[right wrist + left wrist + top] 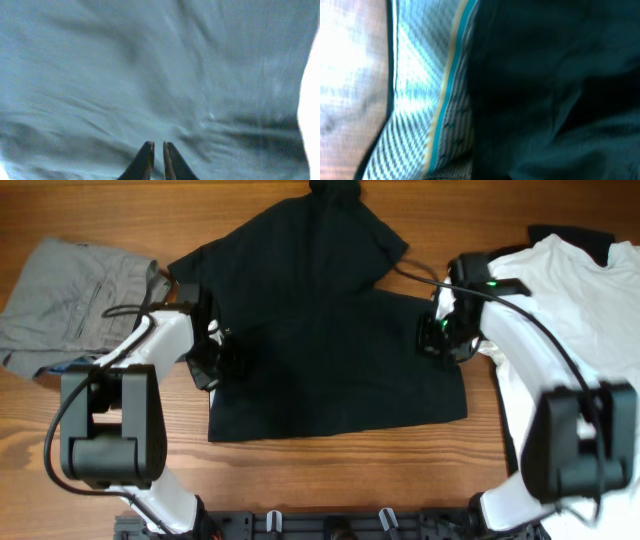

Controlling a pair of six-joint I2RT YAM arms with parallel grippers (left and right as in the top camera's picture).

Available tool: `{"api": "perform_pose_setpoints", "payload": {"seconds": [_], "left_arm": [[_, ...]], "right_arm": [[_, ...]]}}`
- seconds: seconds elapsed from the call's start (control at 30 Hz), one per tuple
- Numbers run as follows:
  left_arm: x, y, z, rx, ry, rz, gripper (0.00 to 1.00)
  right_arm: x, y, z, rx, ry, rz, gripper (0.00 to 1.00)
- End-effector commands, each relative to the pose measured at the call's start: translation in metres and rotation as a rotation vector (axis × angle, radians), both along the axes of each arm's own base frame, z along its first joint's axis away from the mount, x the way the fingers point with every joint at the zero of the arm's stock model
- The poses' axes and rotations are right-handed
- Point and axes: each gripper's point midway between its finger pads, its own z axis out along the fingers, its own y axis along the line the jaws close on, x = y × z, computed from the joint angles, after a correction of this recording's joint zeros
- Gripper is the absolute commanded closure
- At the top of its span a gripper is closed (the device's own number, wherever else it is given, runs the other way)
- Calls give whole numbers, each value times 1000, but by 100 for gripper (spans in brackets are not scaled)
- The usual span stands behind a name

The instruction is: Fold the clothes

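The black shirt (330, 350) lies spread on the middle of the bench (330, 480), collar away from the robot, hem near it; the trousers (70, 300) sit crumpled at the far left and the white shirt (590, 290) lies at the right, its edge touching or just beside the black one; the left gripper (215, 360) is down at the black shirt's left edge and the right gripper (440, 338) at its right edge, below the sleeve; in the right wrist view its fingers are almost together with a thin slit between, cloth filling the view, and I cannot tell whether a fold is caught in it; the left wrist view is blurred, shows no fingers, so its opening cannot be told; the likely trouble is an uneven lift: one side gripped and the other slipping would drag the shirt askew; a pinch through both layers, or catching the white shirt's edge on the right, would spoil the fold.
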Motion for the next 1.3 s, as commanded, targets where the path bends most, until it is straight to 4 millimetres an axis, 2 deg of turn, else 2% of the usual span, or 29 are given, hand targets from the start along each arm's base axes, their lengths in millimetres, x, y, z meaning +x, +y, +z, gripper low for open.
{"api": "perform_pose_setpoints", "payload": {"seconds": [0.0,0.1,0.17,0.23,0.33,0.47,0.5,0.57,0.63,0.7,0.8,0.97,1.17,1.23,1.27], "left_arm": [[-74,23,-36,114,276,49,96],[-81,31,-29,110,310,87,96],[-84,38,-21,104,319,120,96],[-85,46,-13,103,317,157,96],[-84,69,-1,155,283,208,96],[-71,85,11,149,189,286,94],[-66,84,14,120,154,281,91],[-57,78,19,68,102,269,79],[-52,72,22,31,74,252,71],[-47,63,24,-13,47,213,66],[-45,53,27,-66,20,147,66],[-42,49,29,-95,-17,90,66],[-27,41,32,-154,-87,84,67],[-17,33,37,-214,-137,71,67],[-11,29,42,-249,-160,72,68]], "right_arm": [[30,7,73,51,-277,17,85],[45,9,92,70,-372,-7,82],[54,8,93,72,-395,-30,81],[62,9,89,80,-402,-44,73],[76,10,77,81,-412,-47,56],[90,13,53,87,-395,-45,47],[93,13,46,87,-390,-42,46],[104,14,29,82,-389,-33,36],[113,15,12,79,-390,-25,31],[121,16,-11,80,-374,-30,30],[130,18,-36,90,-362,-43,29],[147,22,-50,116,-408,-47,27],[146,21,-62,104,-386,-67,27],[144,23,-69,103,-370,-62,33],[143,24,-72,103,-364,-60,47]]}}
